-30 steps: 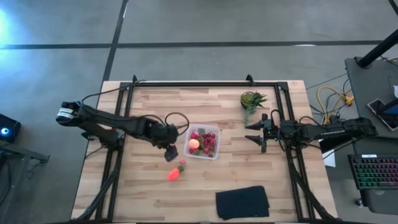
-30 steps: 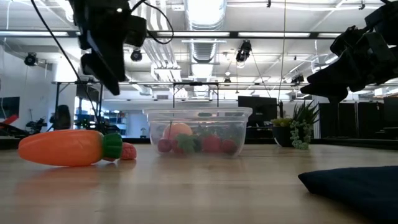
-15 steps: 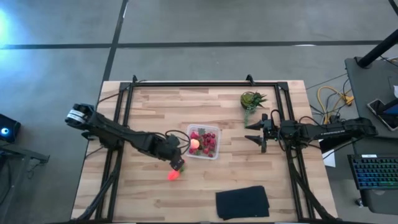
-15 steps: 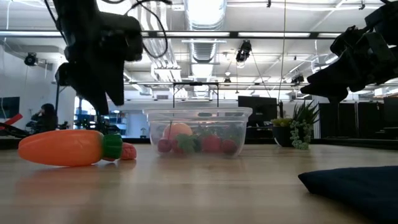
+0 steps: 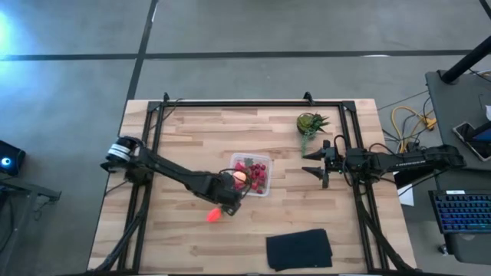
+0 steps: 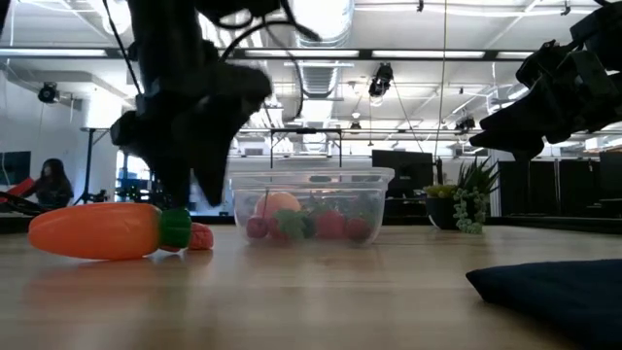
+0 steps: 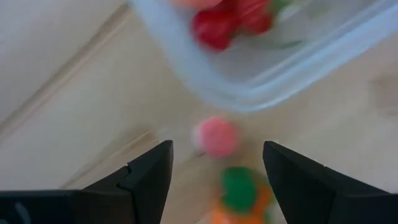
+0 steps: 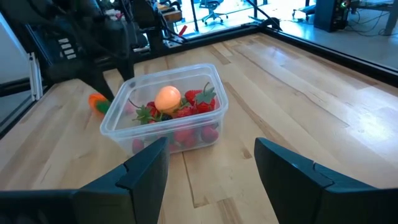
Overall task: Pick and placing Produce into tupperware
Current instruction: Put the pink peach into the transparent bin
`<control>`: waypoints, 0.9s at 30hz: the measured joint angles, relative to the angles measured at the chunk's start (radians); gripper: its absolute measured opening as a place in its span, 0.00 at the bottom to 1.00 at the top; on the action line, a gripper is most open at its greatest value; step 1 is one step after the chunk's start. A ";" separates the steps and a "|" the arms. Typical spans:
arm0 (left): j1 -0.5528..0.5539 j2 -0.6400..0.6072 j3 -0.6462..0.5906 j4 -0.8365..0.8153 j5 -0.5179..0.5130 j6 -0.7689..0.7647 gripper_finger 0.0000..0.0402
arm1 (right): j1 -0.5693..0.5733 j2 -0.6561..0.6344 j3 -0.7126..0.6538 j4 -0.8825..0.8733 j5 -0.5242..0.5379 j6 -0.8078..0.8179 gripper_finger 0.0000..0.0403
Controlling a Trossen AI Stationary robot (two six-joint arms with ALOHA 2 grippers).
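High view shows the left tool [image 5: 223, 201] has dropped low, fingers apart and empty, over a small pink berry [image 7: 216, 135] and the carrot [image 5: 214, 214] on the tabletop [image 5: 176, 146] beside the tupperware [image 5: 265, 189], ready to grab.

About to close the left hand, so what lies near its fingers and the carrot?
Left wrist view: the open left hand frames a small pink berry on bare wood beside the tupperware; the carrot lies just below it in the view.
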State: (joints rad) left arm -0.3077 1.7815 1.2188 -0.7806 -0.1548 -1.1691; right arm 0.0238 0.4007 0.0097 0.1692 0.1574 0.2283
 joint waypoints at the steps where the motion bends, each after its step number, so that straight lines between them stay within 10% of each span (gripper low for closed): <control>1: 0.000 0.013 0.007 -0.027 0.009 -0.002 0.58 | 0.000 0.000 0.000 0.000 0.000 0.000 0.57; 27: 0.000 0.062 0.006 -0.005 0.017 0.026 0.58 | 0.000 0.000 0.000 0.000 0.000 0.000 0.57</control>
State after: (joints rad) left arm -0.3073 1.8435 1.2244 -0.7860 -0.1376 -1.1429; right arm 0.0237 0.4011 0.0097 0.1692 0.1574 0.2283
